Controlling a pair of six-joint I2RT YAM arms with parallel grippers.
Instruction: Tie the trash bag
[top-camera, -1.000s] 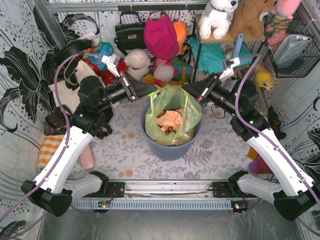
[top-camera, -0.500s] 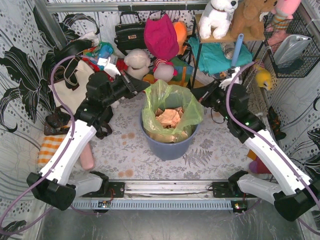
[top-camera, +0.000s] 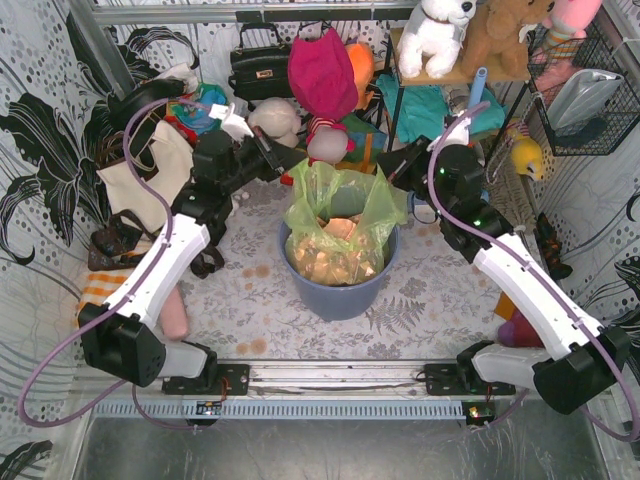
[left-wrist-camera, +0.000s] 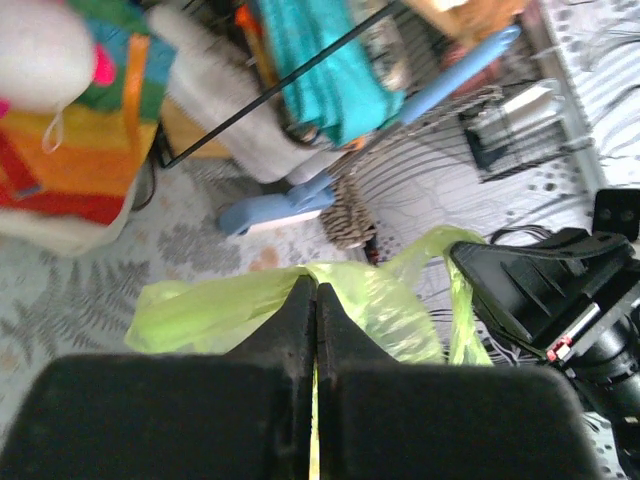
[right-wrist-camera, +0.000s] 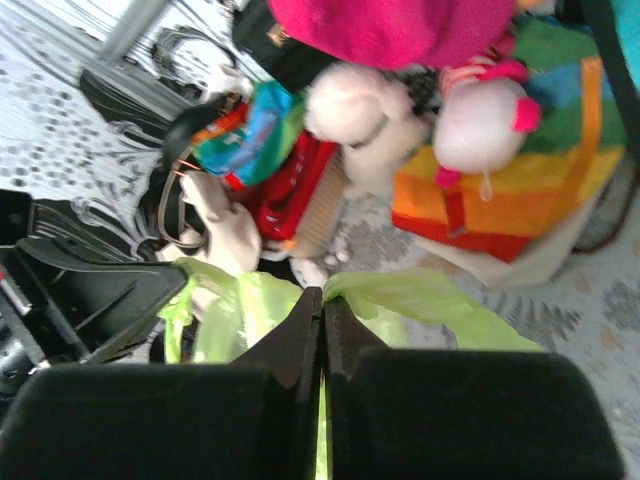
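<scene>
**A:** Which step are you on?

**B:** Gathering the mouth, I judge. My left gripper (top-camera: 291, 165) is clamped tight on the left flap of the thin translucent lime-green plastic trash bag (top-camera: 340, 200). In its wrist view the fingers (left-wrist-camera: 285, 335) meet with only a sliver of green film between them. The bag sits in the round blue-grey bin (top-camera: 335, 298) mid-table, with crumpled copper-brown paper (top-camera: 338, 250) showing through. Its rim is drawn up above the bin. My right gripper (top-camera: 389, 180) pinches the right flap the same way, jaws closed on film.

**A:** No knot yet?

**B:** None. The two flaps are apart, on opposite sides of the mouth. Next I'd need to bring them together over the middle and cross one over the other. The thin film mustn't slip out or tear as I do it.

**A:** What can't you make out?

**B:** From above, both pinch points are out at my fingertips. In the wrist views my own fingers block the lower half, so I can't tell how much plastic each holds. The bag's lower part is hidden inside the bin.
</scene>
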